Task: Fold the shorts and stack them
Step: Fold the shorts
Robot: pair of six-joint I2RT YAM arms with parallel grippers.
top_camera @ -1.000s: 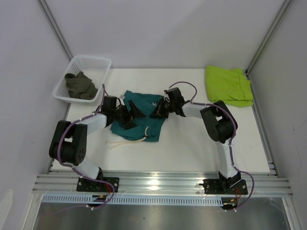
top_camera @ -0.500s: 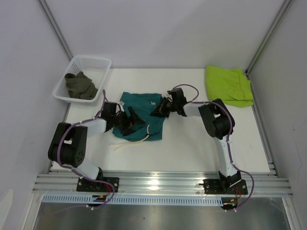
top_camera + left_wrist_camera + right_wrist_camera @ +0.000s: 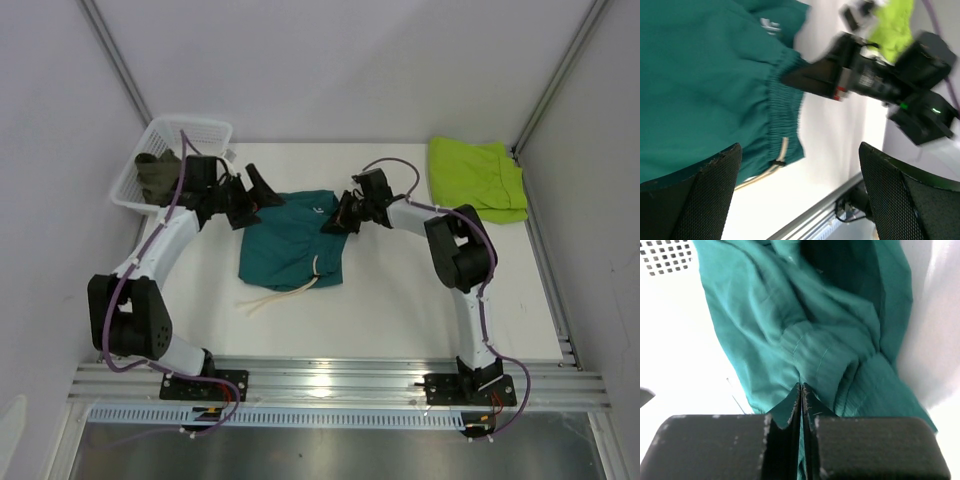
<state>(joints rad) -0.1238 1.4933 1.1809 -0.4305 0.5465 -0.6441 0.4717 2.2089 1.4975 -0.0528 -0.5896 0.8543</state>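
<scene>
Left gripper (image 3: 799, 149) gapes wide; right gripper (image 3: 801, 396) has its fingers (image 3: 715, 445) pressed together.

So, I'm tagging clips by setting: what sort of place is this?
Probably a robotics lab cell, not a home: a white table walled by plain panels, two arms bolted to an aluminium rail, and teal shorts laid out as practice material.

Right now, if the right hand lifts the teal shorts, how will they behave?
Probably floppy: the teal shorts crease and bunch where the right hand pinches them, so they would likely drape. The loose drawstring may dangle or drag.
</scene>
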